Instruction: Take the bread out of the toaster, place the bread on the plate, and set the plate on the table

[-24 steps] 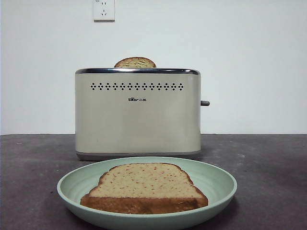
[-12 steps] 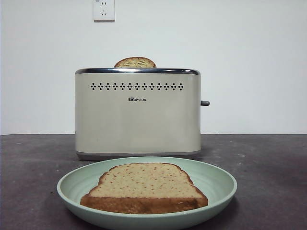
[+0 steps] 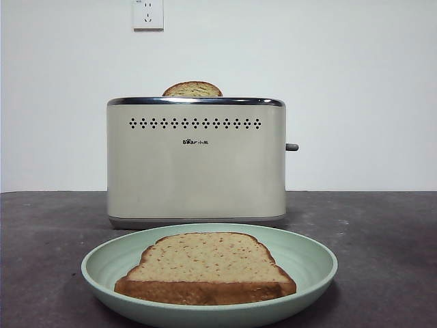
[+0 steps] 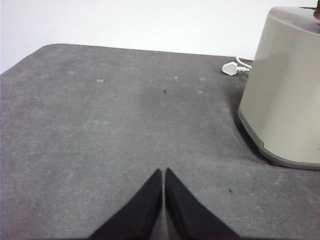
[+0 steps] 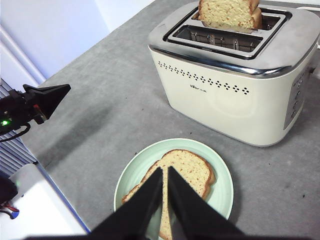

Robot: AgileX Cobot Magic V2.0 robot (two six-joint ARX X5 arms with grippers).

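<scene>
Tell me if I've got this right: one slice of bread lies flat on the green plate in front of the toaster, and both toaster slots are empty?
Not quite. The bread does lie flat on the plate in front of the toaster, but only the nearer slot is empty. The right wrist view shows a second slice standing in the far slot.

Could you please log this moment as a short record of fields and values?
bread: flat on the plate
plate: on the table, before the toaster
toaster: second slice standing in the far slot, near slot empty
table: bears toaster and plate
left gripper: shut, empty, beside toaster
right gripper: shut, empty, above plate
</scene>
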